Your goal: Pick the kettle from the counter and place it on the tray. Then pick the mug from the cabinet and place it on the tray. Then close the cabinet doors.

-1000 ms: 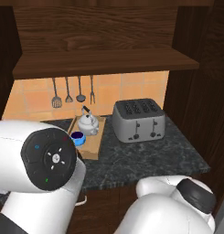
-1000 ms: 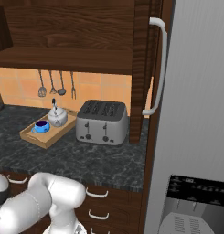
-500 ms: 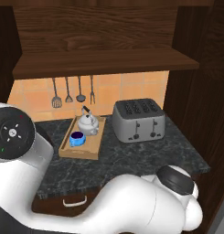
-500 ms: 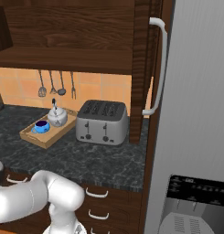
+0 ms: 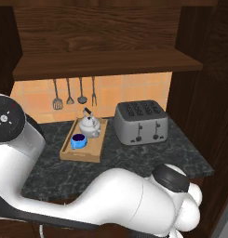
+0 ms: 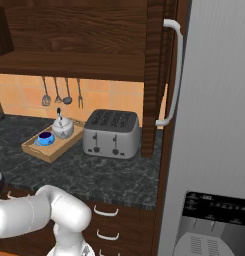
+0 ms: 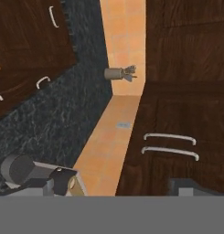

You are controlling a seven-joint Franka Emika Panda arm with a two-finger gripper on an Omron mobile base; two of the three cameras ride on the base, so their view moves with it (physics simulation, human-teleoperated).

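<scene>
Left base: kettle and mug both on tray, mug at kettle's 7 o'clock.

Right base: door open at 2 o'clock from toaster; rigid, probably light-swinging; best pushed by handle.

Hand: fingers spread, empty.

A glossy white robot arm built of thick rounded links, with a dark grey ring at one joint and a flat dark round cap bearing small white marks and a red dot; seen from the right, its tubular white elbow.
</scene>
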